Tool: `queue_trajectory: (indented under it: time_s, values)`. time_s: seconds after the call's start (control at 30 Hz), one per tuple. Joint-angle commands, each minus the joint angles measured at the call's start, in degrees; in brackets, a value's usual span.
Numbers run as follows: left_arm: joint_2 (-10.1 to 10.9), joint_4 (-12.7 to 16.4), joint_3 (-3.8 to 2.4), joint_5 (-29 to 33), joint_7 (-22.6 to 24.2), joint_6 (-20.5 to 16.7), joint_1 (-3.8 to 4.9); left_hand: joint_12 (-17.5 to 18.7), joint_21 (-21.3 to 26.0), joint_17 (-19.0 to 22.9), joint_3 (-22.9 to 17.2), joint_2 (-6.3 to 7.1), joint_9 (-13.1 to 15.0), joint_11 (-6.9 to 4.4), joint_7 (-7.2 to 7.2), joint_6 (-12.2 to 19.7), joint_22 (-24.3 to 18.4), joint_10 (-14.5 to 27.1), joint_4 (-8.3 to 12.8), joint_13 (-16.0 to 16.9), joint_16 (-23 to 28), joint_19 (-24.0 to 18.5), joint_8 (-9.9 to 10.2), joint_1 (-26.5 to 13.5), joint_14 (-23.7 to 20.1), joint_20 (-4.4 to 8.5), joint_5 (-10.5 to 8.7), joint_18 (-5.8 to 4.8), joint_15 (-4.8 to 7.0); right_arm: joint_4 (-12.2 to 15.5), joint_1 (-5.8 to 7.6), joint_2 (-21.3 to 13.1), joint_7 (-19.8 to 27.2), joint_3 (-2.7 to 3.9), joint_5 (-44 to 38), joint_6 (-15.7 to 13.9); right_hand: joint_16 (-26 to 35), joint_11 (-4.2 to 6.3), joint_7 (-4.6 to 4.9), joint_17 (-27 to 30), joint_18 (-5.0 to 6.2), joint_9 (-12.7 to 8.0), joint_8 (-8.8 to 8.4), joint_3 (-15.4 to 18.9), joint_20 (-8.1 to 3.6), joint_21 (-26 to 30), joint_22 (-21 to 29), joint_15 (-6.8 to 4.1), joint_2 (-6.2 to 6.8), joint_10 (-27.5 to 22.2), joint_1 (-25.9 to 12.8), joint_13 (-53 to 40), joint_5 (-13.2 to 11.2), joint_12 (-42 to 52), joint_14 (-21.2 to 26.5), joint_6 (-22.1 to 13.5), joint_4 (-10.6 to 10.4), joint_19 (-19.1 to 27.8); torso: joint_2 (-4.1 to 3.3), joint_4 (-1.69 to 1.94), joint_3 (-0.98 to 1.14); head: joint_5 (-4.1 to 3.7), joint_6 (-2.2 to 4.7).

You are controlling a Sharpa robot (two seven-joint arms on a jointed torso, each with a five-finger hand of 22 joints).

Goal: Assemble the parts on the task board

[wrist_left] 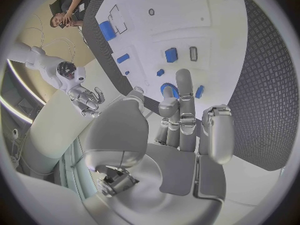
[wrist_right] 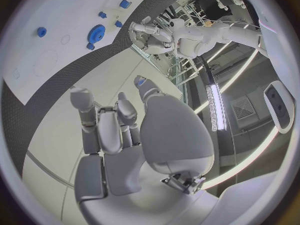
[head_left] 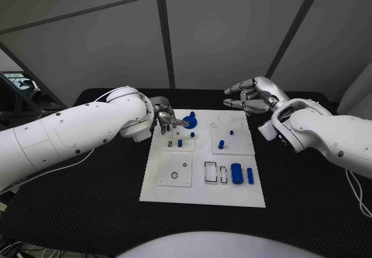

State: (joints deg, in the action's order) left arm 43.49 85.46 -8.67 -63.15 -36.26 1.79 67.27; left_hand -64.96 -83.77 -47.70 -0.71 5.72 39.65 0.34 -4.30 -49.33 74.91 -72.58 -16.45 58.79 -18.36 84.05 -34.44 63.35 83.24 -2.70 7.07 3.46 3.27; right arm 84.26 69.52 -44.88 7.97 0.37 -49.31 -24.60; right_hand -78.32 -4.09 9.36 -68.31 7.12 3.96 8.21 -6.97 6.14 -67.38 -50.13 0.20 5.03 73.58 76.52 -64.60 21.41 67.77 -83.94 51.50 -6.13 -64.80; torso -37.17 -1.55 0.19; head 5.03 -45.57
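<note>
1. Sitting mid-table, the white task board (head_left: 203, 183) runs long from near to far; bare black table (head_left: 310, 183) shows on all four sides, widest to left and right.
2. Blue gear (head_left: 191, 122) at the board's far-left part, toothed disc, lying on the plate; also seen in the right wrist view (wrist_right: 97, 31).
3. Left hand (head_left: 164, 119) is just beside the gear at the board's far-left edge, fingers (wrist_left: 184, 92) stretched to it; touching or gripping it, cannot tell.
4. Two blue cylinders (head_left: 242, 175) side by side near-right, next to empty rectangular slots (head_left: 210, 171).
5. Small blue peg (head_left: 221, 144) stands mid-right; smaller blue bits (head_left: 180, 143) mid-left.
6. Near-left panel carries a small ring (head_left: 175, 174).
7. Right hand (head_left: 249, 97) is raised past the far-right corner, well apart from the board, fingers loosely curled and spread, holding nothing.
</note>
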Motion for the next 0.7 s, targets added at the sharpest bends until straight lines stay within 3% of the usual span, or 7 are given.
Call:
queue_trajectory:
  time_s: [0.03, 0.13, 0.27, 0.4, 0.5, 0.6, 0.7]
  values:
    - [0.0, -0.8, -0.32, 1.3, 0.8, 3.3, 1.43, 0.4, 0.4, -0.1, 0.6, -0.23, -0.7, 0.03, -0.07, 0.4, 5.7, 0.5, 0.0, -0.3, 0.3, 1.7, 0.5, 0.8, -0.1, -0.48, 0.22, -1.27, -0.41, -0.2, 0.09, 0.0, 0.3, 0.04, 0.2, 0.3, 0.2, 0.0, -0.15, 0.1, 0.98, -0.1, 0.23, 0.1, 0.0, 0.2, 0.1, -0.42, -0.08, -0.4, -0.4, 0.1, 0.3, -0.2, -1.3, 0.1, -0.4, 0.5, -0.05, -0.17, 0.03, 0.0, 0.26]
    - [-0.5, -2.5, -0.46, 1.7, 0.7, 4.7, 2.66, 0.6, 0.7, -0.1, 1.0, -0.85, -1.5, 0.15, -0.23, 0.4, 5.5, 0.8, 0.1, -0.7, 0.3, 1.6, 1.2, 1.4, -0.1, -0.57, 0.25, -1.21, -0.5, -0.2, 0.09, 0.0, 0.3, 0.04, 0.2, 0.3, 0.2, 0.0, -0.15, 0.1, 0.98, -0.1, 0.23, 0.1, 0.0, 0.2, 0.1, -0.42, -0.08, -0.4, -0.4, 0.1, 0.3, -0.2, -1.3, 0.1, -0.4, 0.5, -0.02, -0.06, 0.1, -0.04, 0.38]
    - [-2.4, -7.1, -0.43, 2.4, 0.7, 6.8, 4.29, 0.9, 0.9, -0.1, 1.7, -1.64, -3.1, 0.39, -0.54, 0.6, 5.2, 1.1, 0.0, -1.2, 0.3, 1.4, 2.3, 2.0, -0.1, -0.73, 0.26, -1.13, -0.67, -0.3, 0.1, 0.1, 0.3, 0.04, 0.2, 0.3, 0.2, 0.0, -0.15, 0.1, 0.98, -0.1, 0.23, 0.1, 0.0, 0.2, 0.1, -0.42, -0.08, -0.4, -0.4, 0.1, 0.3, -0.2, -1.3, 0.1, -0.4, 0.5, -0.04, 0.03, 0.1, 0.04, 0.45]
    - [-4.5, -12.0, 0.49, 3.2, 0.8, 8.0, 5.22, 0.8, 0.9, -0.2, 2.4, -2.59, -5.1, 0.74, -1.0, 1.1, 5.4, 1.2, 0.1, -1.4, 0.4, 1.5, 3.9, 2.8, -0.1, -0.92, 0.25, -1.16, -0.9, -0.3, 0.1, 0.2, 0.3, 0.04, 0.2, 0.2, 0.3, 0.0, -0.15, 0.2, 1.0, -0.1, 0.23, 0.1, -0.01, 0.3, 0.2, -0.42, -0.08, -0.4, -0.4, 0.1, 0.4, -0.3, -1.3, 0.1, -0.4, 0.5, -0.16, -0.05, 0.04, 0.31, 0.68]
    - [-6.0, -15.2, 0.99, 3.6, 0.8, 9.2, 5.53, 0.7, 0.8, -0.2, 2.7, -2.99, -5.8, 0.85, -1.11, 1.1, 5.5, 1.1, 0.1, -1.4, 0.4, 1.5, 4.4, 3.1, 0.0, -1.0, 0.26, -1.18, -0.97, -0.3, 0.1, 0.2, 0.4, 0.04, 0.2, 0.2, 0.3, 0.0, -0.15, 0.2, 1.0, -0.1, 0.23, 0.1, -0.01, 0.3, 0.2, -0.42, -0.08, -0.4, -0.4, 0.1, 0.4, -0.3, -1.3, 0.1, -0.4, 0.5, -0.15, 0.1, -0.08, 0.28, 0.75]
    - [-7.5, -18.6, 1.69, 3.8, 0.6, 11.3, 5.71, -0.1, 0.9, -0.2, 3.0, -3.38, -6.3, 0.76, -0.94, 0.1, 5.4, 0.7, 0.1, -0.6, 0.4, 1.5, 4.1, 3.4, 0.0, -1.03, 0.25, -1.16, -0.95, -0.3, 0.1, 0.3, 0.5, 0.04, 0.2, 0.1, 0.3, 0.0, -0.15, 0.1, 1.0, -0.1, 0.23, 0.1, -0.01, 0.3, 0.2, -0.42, -0.11, -0.4, -0.4, 0.1, 0.4, -0.2, -1.3, 0.1, -0.4, 0.5, -0.08, 0.08, 0.0, 0.71, 0.64]
    - [-9.1, -21.9, 2.61, 3.8, 0.3, 13.1, 5.8, -3.3, 1.1, -0.2, 3.7, -3.93, -5.9, 0.32, -0.31, -2.0, 5.2, -1.5, 0.1, 3.1, 0.4, 1.4, 2.5, 3.6, -0.1, -0.93, 0.24, -1.1, -0.72, -0.3, 0.1, 0.4, 0.5, 0.04, 0.2, 0.1, 0.2, 0.0, -0.14, 0.0, 0.98, -0.1, 0.23, 0.0, -0.01, 0.3, 0.1, -0.42, -0.19, -0.4, -0.3, 0.0, 0.4, -0.2, -1.3, 0.1, -0.4, 0.5, -0.12, -0.05, 0.03, 0.99, 0.58]
